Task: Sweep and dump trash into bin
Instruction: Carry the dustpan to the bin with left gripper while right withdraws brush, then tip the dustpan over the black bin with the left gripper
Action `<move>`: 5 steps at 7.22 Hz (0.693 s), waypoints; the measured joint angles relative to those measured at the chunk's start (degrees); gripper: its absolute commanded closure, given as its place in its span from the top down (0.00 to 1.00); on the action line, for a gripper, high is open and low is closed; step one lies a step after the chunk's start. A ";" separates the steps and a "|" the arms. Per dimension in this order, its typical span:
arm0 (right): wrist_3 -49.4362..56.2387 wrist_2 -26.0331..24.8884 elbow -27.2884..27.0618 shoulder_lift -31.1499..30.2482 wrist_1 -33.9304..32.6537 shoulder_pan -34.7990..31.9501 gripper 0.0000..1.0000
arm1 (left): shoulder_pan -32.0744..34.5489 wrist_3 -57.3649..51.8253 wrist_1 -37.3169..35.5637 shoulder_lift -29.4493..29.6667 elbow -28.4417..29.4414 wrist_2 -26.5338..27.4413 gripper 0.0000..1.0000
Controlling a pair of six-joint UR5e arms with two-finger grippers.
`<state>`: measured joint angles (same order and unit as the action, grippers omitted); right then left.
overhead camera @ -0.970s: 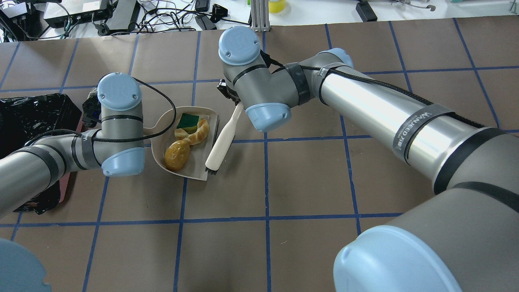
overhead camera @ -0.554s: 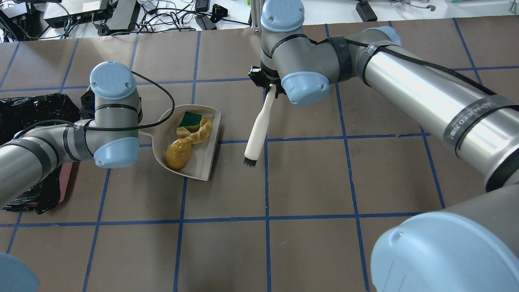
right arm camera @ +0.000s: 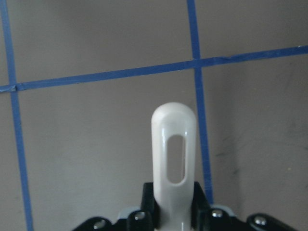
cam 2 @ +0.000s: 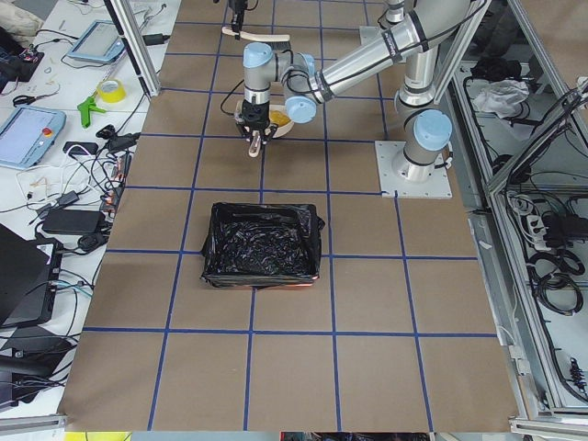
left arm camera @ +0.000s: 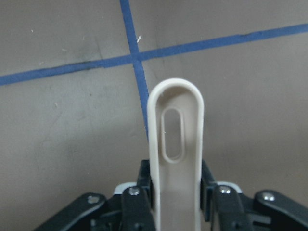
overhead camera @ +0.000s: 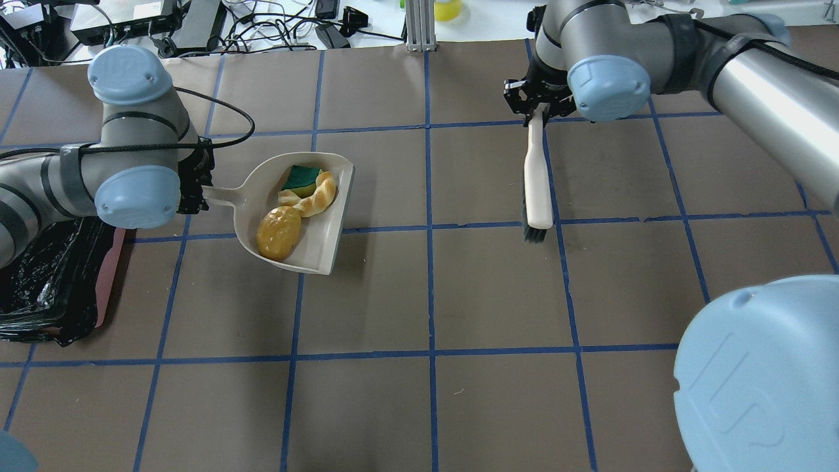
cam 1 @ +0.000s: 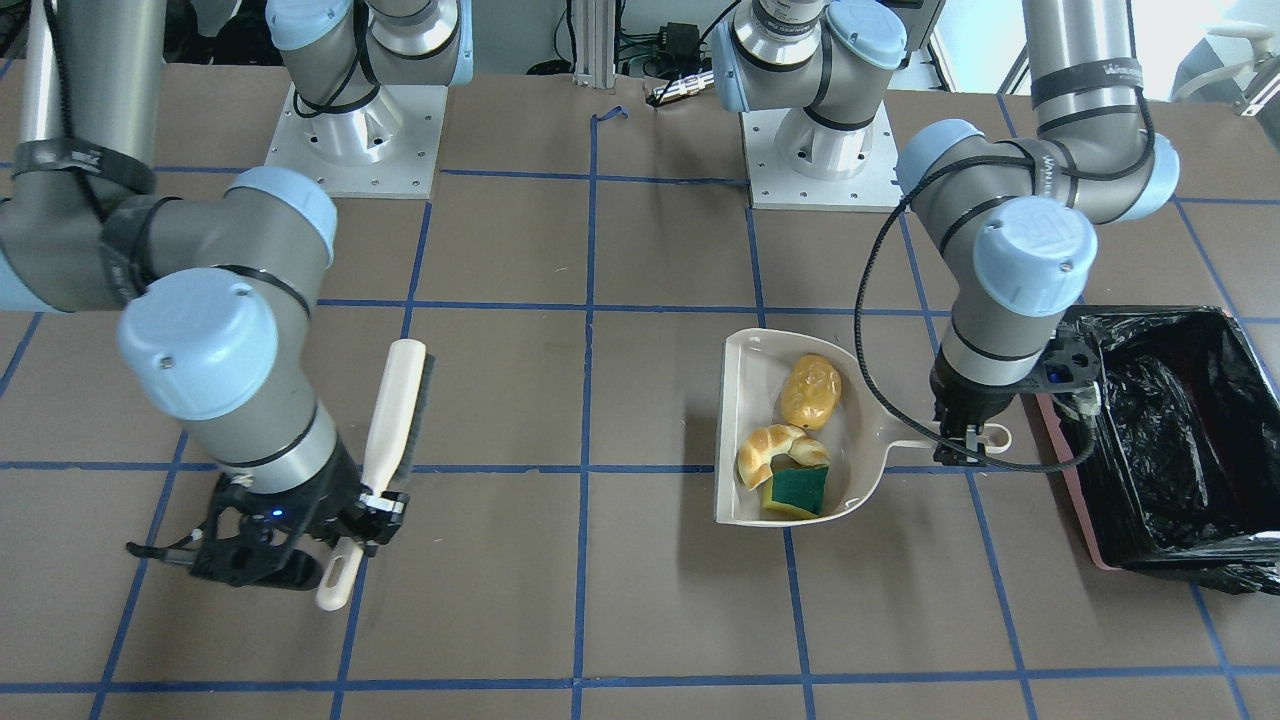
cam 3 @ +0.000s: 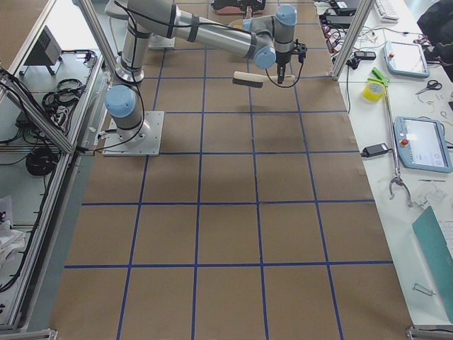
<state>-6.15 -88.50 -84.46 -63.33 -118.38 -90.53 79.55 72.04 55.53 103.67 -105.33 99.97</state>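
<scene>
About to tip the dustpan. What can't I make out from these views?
Overhead: bin mostly under the left arm and cut off by the frame edge.
Left wrist: dustpan handle only; trash out of frame.
Right wrist: brush handle only; bristles out of frame.
Exterior left: trash too small, partly behind the arm.

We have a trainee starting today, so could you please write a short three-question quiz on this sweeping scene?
1. True or false: the bread roll, croissant and sponge piece all lie in the dustpan.
2. Which gripper grips the dustpan's handle?
3. Fill in: the right gripper holds a ___, well apart from the dustpan.
Key: 1 true; 2 the left gripper; 3 brush.
</scene>
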 measured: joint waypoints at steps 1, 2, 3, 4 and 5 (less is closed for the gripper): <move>5.23 0.12 0.04 0.59 -0.29 3.43 0.00 | -3.31 -1.62 3.93 -0.49 3.38 -2.96 0.00; 9.63 0.17 0.39 1.89 -0.71 6.38 0.00 | -6.96 -4.66 6.93 -0.81 6.67 -5.30 0.00; 12.52 0.20 0.97 3.62 -1.78 9.26 0.00 | -10.59 -9.58 8.46 -0.91 9.54 -6.39 0.00; 14.16 0.21 1.67 5.63 -3.56 11.84 0.00 | -14.49 -16.04 9.04 -0.84 11.83 -6.78 0.00; 15.34 0.16 3.15 7.87 -5.15 13.77 0.00 | -18.94 -23.32 9.24 -0.58 13.76 -6.97 0.00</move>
<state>9.19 -88.33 -81.31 -55.46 -123.53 -76.76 60.61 48.72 64.77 103.09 -91.56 93.00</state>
